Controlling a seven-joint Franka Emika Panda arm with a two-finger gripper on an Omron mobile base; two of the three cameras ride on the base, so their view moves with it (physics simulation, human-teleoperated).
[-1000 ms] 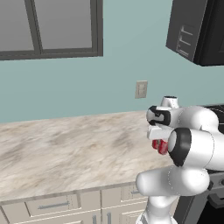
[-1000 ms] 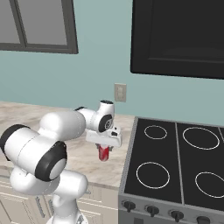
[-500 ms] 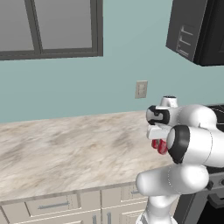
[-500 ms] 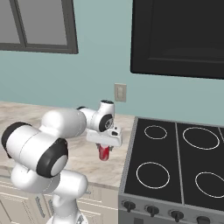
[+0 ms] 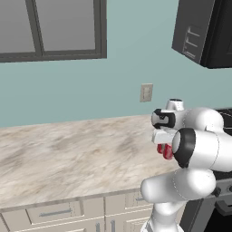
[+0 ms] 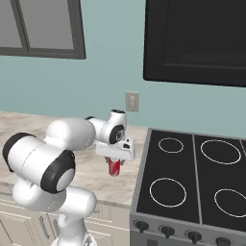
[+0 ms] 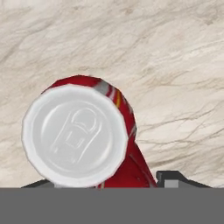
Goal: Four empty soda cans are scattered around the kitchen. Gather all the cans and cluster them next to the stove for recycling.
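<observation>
Over the marble counter (image 6: 101, 178) just left of the stove (image 6: 192, 185), we see our gripper (image 6: 114, 166) pinching a red soda can (image 6: 114, 167).

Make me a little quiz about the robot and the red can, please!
1. True or false: the small red soda can with the silvery top is between the jaws of the white arm's gripper.
2. What is under the can? A) marbled beige stone counter B) black glass cooktop of the grey steel stove C) window
3. Fill in: on the teal wall behind the arm is a beige ____.

Key: 1 true; 2 A; 3 outlet plate.
</observation>
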